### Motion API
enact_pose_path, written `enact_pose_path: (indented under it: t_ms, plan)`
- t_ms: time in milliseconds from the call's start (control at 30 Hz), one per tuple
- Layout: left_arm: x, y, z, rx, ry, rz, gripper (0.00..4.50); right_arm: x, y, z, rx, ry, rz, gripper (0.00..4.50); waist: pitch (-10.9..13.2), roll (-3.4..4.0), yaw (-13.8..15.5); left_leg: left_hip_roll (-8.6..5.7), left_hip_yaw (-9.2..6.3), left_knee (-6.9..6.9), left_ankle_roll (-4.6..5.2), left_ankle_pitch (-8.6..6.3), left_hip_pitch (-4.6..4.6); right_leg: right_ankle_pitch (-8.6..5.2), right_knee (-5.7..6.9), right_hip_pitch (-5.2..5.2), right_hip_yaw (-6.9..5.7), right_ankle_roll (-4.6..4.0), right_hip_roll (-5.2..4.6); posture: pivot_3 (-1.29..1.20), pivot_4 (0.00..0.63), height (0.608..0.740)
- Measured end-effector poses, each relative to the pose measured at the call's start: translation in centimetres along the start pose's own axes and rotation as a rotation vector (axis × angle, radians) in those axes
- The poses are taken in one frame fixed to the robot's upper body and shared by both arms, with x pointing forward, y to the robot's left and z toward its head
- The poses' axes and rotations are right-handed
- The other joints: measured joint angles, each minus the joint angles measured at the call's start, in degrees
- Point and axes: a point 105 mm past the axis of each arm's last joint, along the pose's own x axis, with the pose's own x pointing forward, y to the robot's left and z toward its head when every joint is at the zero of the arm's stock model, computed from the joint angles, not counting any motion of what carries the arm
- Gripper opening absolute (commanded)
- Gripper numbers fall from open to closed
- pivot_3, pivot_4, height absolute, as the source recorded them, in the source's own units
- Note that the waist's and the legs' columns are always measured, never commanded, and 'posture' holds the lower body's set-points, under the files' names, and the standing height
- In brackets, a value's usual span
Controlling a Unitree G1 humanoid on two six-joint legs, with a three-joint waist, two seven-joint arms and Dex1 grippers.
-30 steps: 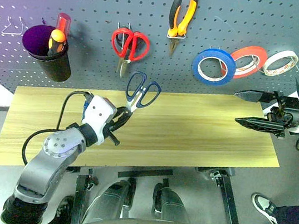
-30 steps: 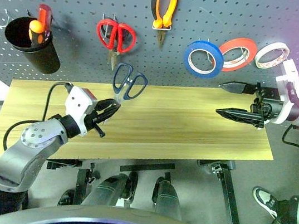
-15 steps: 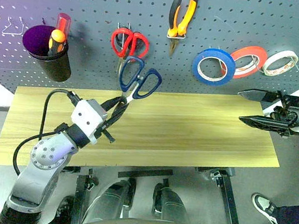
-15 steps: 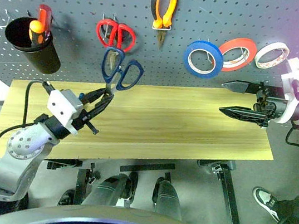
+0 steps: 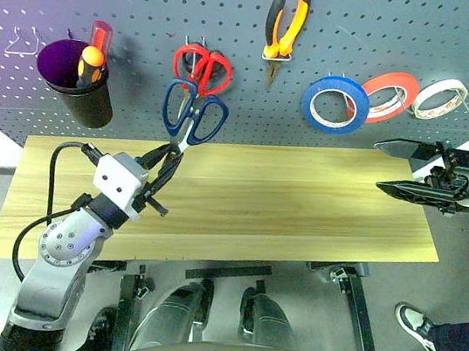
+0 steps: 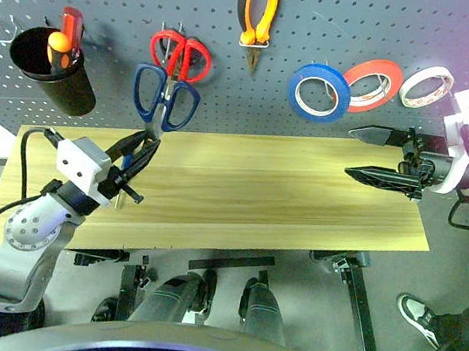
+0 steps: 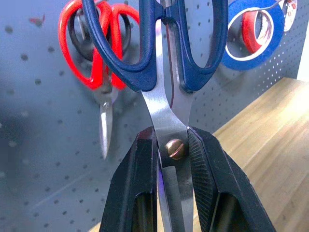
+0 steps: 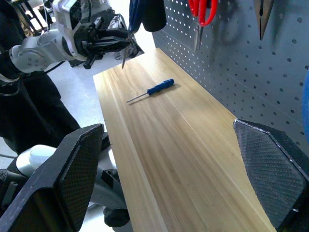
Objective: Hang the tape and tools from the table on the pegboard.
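Your left gripper is clamped on the silver blades of the blue-handled scissors, holding them handles-up in front of the pegboard, just below the hanging red-handled scissors and above the table's back edge near its left end. Your right gripper hovers with its fingers spread wide and nothing between them, above the table's right end. On the pegboard, the orange-and-black pliers hang at the top middle, with the blue tape roll lower to their right beside the red-orange roll.
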Motion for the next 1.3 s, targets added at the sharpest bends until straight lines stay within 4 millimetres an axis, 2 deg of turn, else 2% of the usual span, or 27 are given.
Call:
enact_pose_path:
  t_ms: [133,333,633,1000,1300]
  plan:
    - [0.6,0.0,0.1,-0.005,-0.023,-0.004,0.67,0.0,0.3,-0.1,0.014,0.004,0.010,4.50,0.0,0.01,0.0,0.00,0.00,0.03,0.00,0.00,0.00,0.01,0.02,0.00,0.00,0.00,0.00,-0.11,0.277,0.726]
    - [1.9,0.1,1.5,0.015,-0.083,-0.016,0.67,0.3,0.8,-0.1,0.020,0.003,0.033,4.50,0.0,0.03,-0.2,0.00,0.01,0.06,-0.01,0.01,0.00,0.03,0.05,0.01,0.00,0.01,0.00,-0.11,0.281,0.726]
    - [3.4,0.8,1.7,0.013,-0.090,-0.006,0.67,0.4,1.7,-0.1,0.057,-0.021,0.068,4.50,0.0,0.03,-0.1,0.00,0.02,0.17,-0.03,0.03,0.00,0.04,0.12,0.16,0.00,0.02,0.00,-0.12,0.282,0.726]
    - [4.5,1.3,2.3,0.023,-0.105,0.003,0.67,-0.1,2.8,2.2,0.051,-0.145,0.107,4.50,0.0,0.03,-0.1,0.00,0.02,0.21,-0.03,0.03,0.00,0.05,0.14,0.21,0.00,0.03,0.00,-0.14,0.284,0.726]
    - [4.7,1.3,2.1,0.017,-0.099,0.008,0.67,-0.3,3.3,2.8,0.059,-0.177,0.121,4.50,0.0,0.03,-0.2,0.00,0.02,0.29,-0.03,0.03,0.00,0.05,0.20,0.21,0.00,0.03,0.00,-0.14,0.281,0.726]
